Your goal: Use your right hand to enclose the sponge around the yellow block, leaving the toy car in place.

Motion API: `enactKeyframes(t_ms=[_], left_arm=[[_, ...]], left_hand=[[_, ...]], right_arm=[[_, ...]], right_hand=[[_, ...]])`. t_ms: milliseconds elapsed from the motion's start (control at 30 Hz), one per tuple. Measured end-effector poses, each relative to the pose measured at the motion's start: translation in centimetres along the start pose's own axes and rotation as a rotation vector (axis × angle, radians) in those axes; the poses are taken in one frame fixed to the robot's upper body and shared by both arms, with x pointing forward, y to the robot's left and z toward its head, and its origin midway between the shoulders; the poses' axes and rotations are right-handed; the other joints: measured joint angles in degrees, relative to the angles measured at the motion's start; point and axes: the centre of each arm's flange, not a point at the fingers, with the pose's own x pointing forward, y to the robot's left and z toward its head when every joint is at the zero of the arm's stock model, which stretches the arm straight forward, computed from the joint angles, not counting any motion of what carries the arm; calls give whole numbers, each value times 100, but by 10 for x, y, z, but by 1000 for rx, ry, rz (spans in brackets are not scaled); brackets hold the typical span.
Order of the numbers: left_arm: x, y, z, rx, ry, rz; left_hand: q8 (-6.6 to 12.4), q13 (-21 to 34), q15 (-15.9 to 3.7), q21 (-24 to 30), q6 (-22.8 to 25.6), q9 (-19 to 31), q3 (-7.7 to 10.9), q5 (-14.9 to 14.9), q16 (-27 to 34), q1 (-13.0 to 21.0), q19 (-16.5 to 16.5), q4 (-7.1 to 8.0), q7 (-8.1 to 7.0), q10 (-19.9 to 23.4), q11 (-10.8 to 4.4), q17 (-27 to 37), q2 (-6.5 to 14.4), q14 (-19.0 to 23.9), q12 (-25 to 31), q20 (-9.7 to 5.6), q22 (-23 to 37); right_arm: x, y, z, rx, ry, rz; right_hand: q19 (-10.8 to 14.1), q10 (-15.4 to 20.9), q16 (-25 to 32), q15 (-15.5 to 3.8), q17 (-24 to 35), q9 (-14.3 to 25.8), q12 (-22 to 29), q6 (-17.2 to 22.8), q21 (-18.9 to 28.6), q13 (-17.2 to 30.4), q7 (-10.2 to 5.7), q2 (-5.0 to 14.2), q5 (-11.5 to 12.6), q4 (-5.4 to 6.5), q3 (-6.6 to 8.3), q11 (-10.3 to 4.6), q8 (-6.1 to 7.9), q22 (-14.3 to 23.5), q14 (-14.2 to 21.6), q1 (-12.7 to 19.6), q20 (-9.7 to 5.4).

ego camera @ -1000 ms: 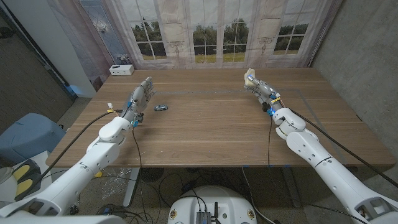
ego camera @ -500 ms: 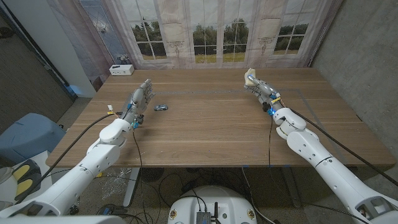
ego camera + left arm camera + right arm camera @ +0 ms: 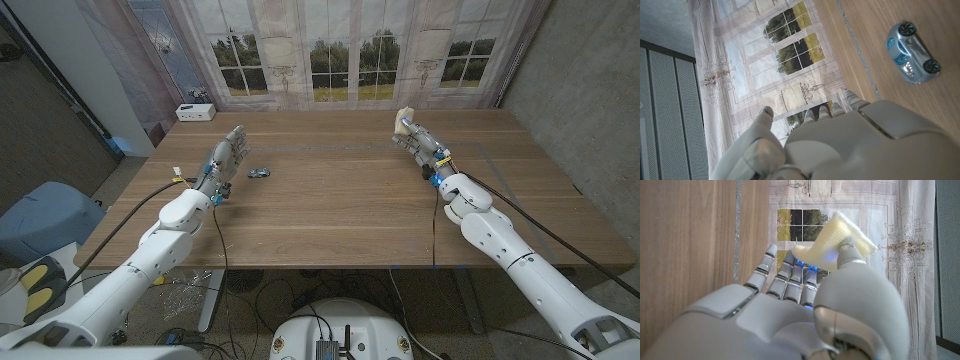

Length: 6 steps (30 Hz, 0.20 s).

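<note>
A robotics test room is posing as a home: a printed backdrop (image 3: 330,50) of windows and drapes is hanging behind the wooden desk (image 3: 340,190), while bare grey walls (image 3: 590,80) are showing beside that backdrop. Cables (image 3: 190,290) are trailing on the floor below the desk's near edge, and a small white device (image 3: 195,111) is sitting at the desk's far corner.

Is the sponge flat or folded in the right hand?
Folded: the sponge bends over the right hand, its fingers under it. The block cannot be seen.
</note>
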Motion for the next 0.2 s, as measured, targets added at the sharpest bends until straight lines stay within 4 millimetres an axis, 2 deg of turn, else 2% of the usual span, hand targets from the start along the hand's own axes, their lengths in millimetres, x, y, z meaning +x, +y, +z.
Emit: enactKeyframes(t_ms=[67,133,200], left_arm=[[0,1,1,2,0,-10],[1,1,2,4,0,-20],[1,2,2,5,1,-27]], left_hand=[[0,0,0,0,0,0,0,0,0,0,0,0,0,0,0,0,0,0,0,0,0],[0,0,0,0,0,0,0,0,0,0,0,0,0,0,0,0,0,0,0,0,0],[0,0,0,0,0,0,0,0,0,0,0,0,0,0,0,0,0,0,0,0,0]], right_arm=[[-3,0,1,-23,-6,8],[-6,1,2,-42,-10,15],[-9,2,4,-65,-13,20]], right_hand=[[-484,-386,-248,76,-157,-41,-309,-418,-223,-113,-29,-184,0,30,-135,36,0,-56,-509,-225,157],[-1066,-534,-388,133,-344,-69,-511,-624,-509,-214,-76,-256,46,67,-237,28,13,-99,-898,-473,241],[-1555,-606,-437,157,-507,-74,-634,-712,-739,-287,-128,-335,57,103,-318,14,50,-133,-1139,-635,334]])
